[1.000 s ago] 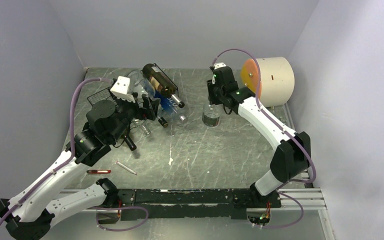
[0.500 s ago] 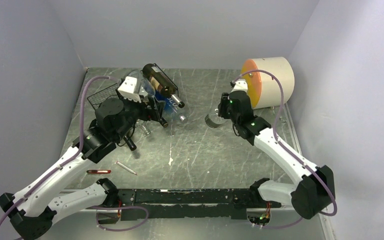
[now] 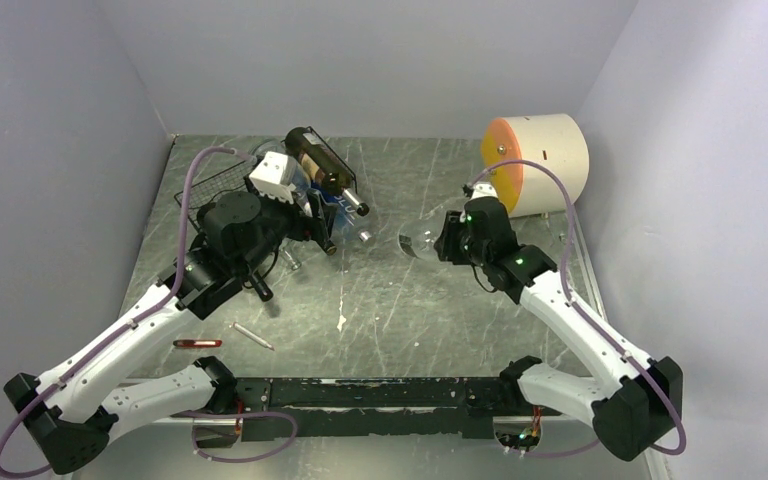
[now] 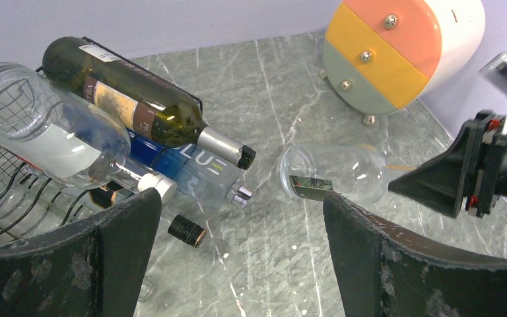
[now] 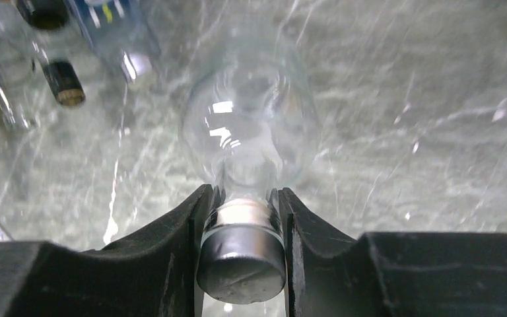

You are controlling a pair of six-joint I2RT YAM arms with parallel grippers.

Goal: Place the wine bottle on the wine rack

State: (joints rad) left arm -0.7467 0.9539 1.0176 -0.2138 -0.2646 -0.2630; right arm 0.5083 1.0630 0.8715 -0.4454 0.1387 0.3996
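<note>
Right gripper point(image 5: 241, 198) is clamped on the neck of the wine bottle point(image 5: 247, 132). I see both fingers point(image 5: 178, 231) pressed against the glass just under the silver cap. From above, the bottle point(image 3: 418, 236) is tipped on its side, base pointing to 9 o'clock and neck to 3 o'clock in the gripper point(image 3: 447, 238). It sits a little past the middle of the table point(image 3: 410, 310), toward 1 o'clock. I can't tell whether it is clear of the tabletop.

The left gripper point(image 4: 237, 205) has its jaws wide apart with nothing between them, and it hangs just beside the wine rack point(image 3: 205, 190) at 11 o'clock. Through its camera I see the wine bottle point(image 4: 333, 175) well apart from the rack point(image 4: 0, 191), over at 2 o'clock.

The rack is loaded. A dark bottle point(image 4: 138, 109) lies on top, its neck sticking out toward 4 o'clock. A clear bottle point(image 4: 39, 132) lies beside it, and a blue bottle point(image 4: 191, 175) is underneath.

A round cabinet point(image 3: 545, 160) with an orange face stands at 1 o'clock, behind the right arm.
</note>
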